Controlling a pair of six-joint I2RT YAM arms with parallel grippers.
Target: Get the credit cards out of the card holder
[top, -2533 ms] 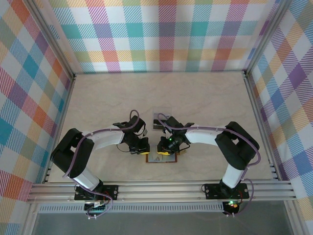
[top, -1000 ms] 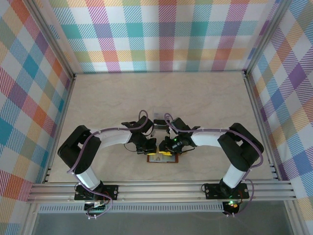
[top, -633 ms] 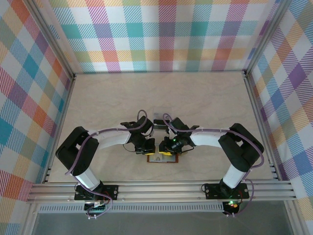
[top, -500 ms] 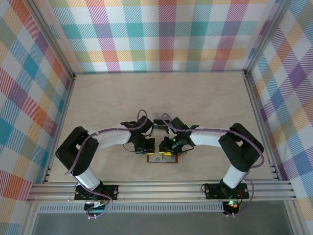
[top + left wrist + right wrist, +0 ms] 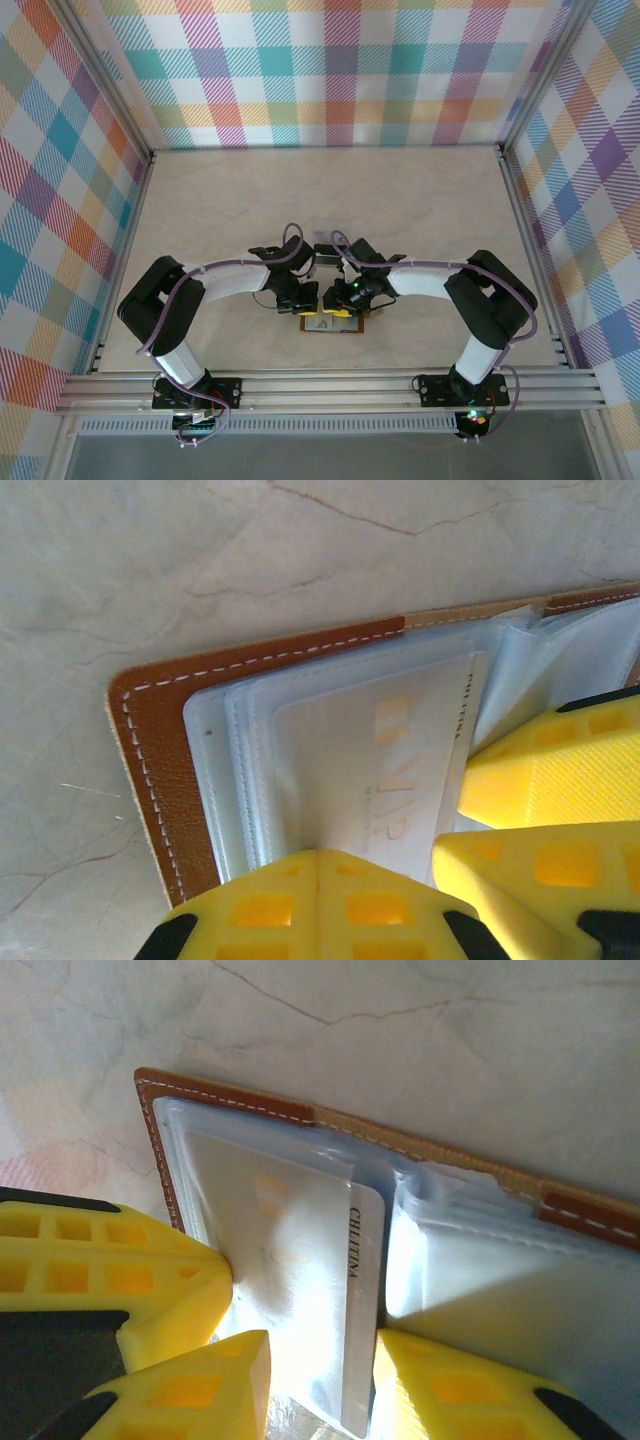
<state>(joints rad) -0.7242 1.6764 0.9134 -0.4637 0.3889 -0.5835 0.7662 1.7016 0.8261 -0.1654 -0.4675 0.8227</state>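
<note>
Even bright light; wrist views slightly soft, glare whitening the card holder (image 5: 470, 1270)

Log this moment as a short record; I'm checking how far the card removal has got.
holder: card holder open flat on the table, clear sleeves facing up
card: pale VIP card in a sleeve beside the fold
left arm: left gripper shut, tips pressing on that sleeve
right arm: right gripper with jaws apart, astride the card's end
stage: this card not yet out
</note>
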